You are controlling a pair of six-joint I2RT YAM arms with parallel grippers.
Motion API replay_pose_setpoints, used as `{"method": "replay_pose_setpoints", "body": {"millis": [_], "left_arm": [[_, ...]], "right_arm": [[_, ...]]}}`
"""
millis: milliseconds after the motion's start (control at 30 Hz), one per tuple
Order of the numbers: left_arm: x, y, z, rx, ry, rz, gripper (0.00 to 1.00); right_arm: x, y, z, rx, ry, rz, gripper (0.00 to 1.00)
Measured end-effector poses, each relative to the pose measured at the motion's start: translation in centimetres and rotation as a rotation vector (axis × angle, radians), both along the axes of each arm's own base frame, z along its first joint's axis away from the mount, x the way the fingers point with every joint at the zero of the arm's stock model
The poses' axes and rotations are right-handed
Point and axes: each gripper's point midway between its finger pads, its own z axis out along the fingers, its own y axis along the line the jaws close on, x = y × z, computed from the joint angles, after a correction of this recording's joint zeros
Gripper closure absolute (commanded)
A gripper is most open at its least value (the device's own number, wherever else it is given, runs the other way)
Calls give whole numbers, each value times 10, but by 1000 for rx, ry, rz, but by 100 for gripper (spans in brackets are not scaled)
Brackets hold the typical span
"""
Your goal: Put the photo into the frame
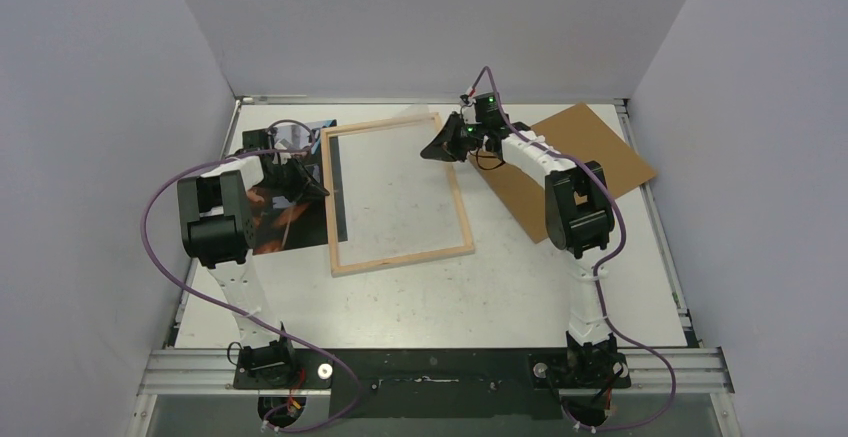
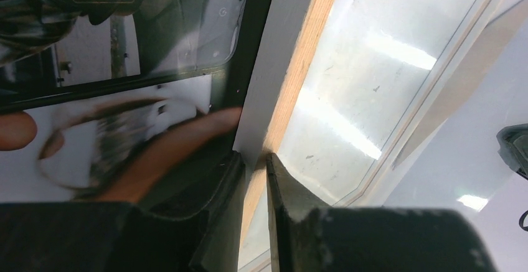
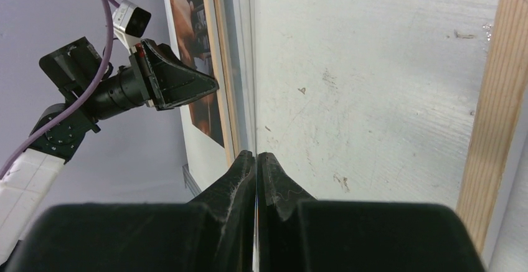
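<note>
Left gripper (image 2: pixel 254 157): fingers narrow, pinched across the frame (image 1: pixel 403 259) at its left rail. Right gripper (image 3: pixel 256 155): fingers closed on the edge of a thin clear pane (image 3: pixel 244 54), tilted up at the frame's far side. Photo (image 1: pixel 282 219) lies face up left of the frame, its edge under that rail. Looks like prep, photo not in yet. Next: seat the pane, then free a hand for the photo. Flat paper, awkward pinch.

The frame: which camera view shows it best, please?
The top external view: the frame lies almost whole, with all four wooden edges visible. The left wrist view shows only one edge, between the jaws of the left gripper; the right wrist view shows parts of two edges.
</note>
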Motion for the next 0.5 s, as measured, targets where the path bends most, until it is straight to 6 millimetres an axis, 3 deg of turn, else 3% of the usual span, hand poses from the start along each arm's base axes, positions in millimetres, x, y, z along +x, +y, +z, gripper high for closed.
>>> {"method": "replay_pose_setpoints", "body": {"millis": [500], "left_arm": [[0,0,0,0,-1,-4,83]], "right_arm": [[-3,-2,-16,-42,3,37,100]]}}
